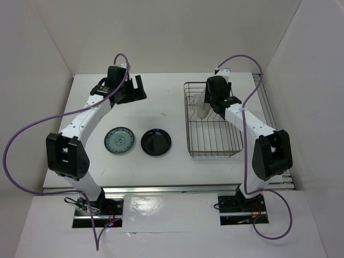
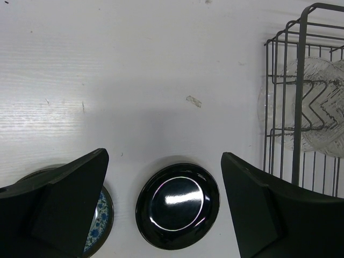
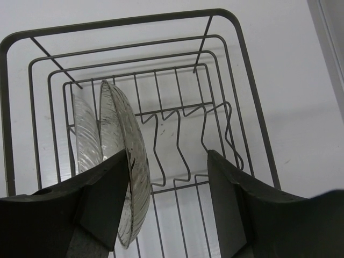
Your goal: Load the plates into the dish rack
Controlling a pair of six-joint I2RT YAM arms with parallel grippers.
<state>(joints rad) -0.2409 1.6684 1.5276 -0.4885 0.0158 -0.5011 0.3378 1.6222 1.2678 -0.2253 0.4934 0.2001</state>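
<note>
Two clear plates (image 3: pixel 115 156) stand edgewise in the dish rack (image 3: pixel 134 20); the right claw (image 3: pixel 167 161), parted, crowds the nearer one (a careless lift could topple it). Left claw (image 2: pixel 163 156) gapes, facing the black plate (image 2: pixel 177 207).

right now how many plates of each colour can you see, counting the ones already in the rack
clear glass plates: 2
teal patterned plate: 1
black plate: 1
total: 4
</note>
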